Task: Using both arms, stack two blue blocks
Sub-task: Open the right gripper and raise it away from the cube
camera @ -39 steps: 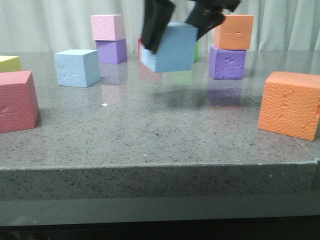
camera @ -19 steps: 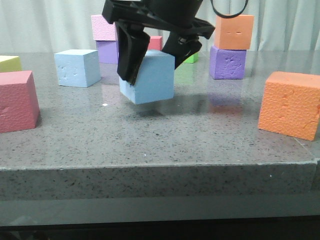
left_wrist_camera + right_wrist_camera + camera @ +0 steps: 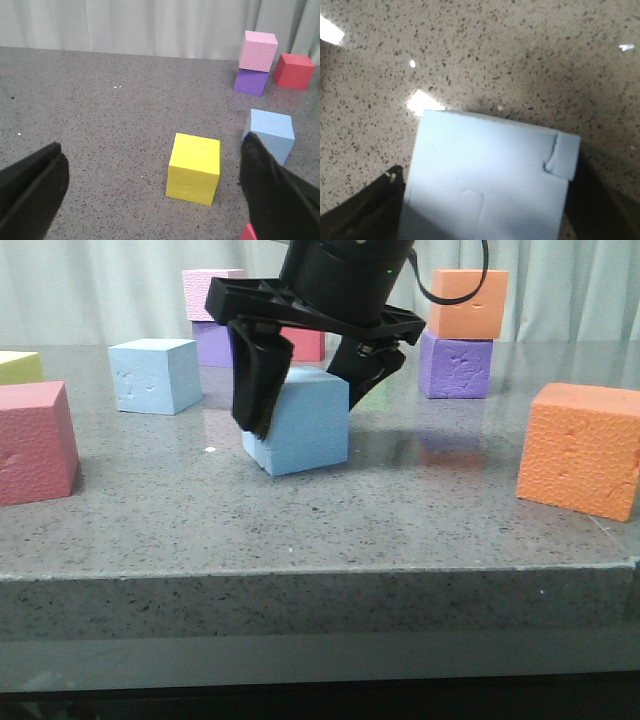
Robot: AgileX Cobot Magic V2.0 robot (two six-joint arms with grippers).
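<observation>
My right gripper (image 3: pixel 300 405) is opening around a smooth sky-blue block (image 3: pixel 303 425), one finger on each side. The block sits slightly tilted at the middle of the table, and its lower edge looks to touch the surface. In the right wrist view the block (image 3: pixel 490 175) fills the space between the fingers (image 3: pixel 365 212). The second blue block (image 3: pixel 155 375) stands at the back left, apart from the first. It also shows in the left wrist view (image 3: pixel 270 131). My left gripper (image 3: pixel 152 150) is open and empty, over the table near a yellow cube (image 3: pixel 194 167). It is out of the front view.
A red cube (image 3: pixel 35 440) and the yellow cube (image 3: pixel 18 365) sit at the left. An orange cube (image 3: pixel 580 450) sits at the right. At the back are a pink cube (image 3: pixel 212 292) on a purple one (image 3: pixel 222 343), an orange cube (image 3: pixel 468 302) on a purple one (image 3: pixel 457 365), and a red cube (image 3: pixel 303 344).
My right gripper has come down and to the left with the blue block, from held in the air to the tabletop.
</observation>
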